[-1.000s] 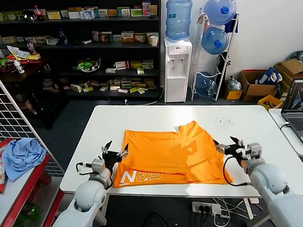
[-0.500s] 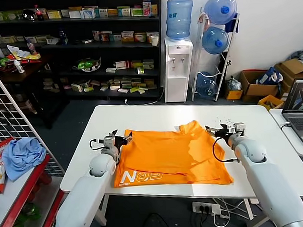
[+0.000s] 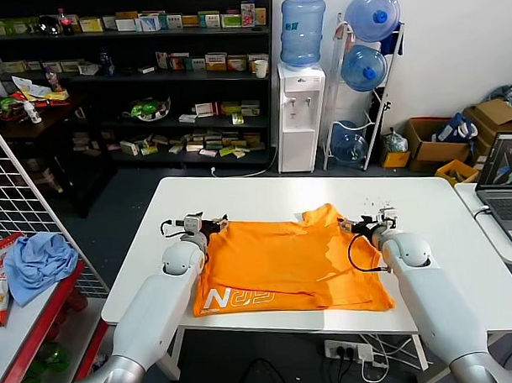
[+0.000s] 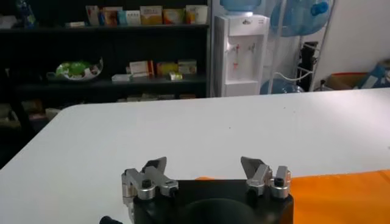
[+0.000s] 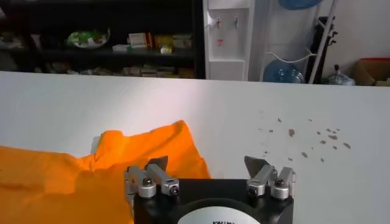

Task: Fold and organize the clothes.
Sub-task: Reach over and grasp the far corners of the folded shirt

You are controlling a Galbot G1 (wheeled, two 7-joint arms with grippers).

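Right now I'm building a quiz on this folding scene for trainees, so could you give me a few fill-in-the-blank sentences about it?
1. The T-shirt lying on the white table is bright ____.
2. The white lettering sits near the shirt's ____ edge, closest to the robot.
3. The left claw is at the shirt's far left corner with its fingers ____.
4. The right claw is at the shirt's far ____ corner.

Missing words: orange; front; open; right

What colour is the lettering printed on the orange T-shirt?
White lettering on the T-shirt; clearest in the head view.
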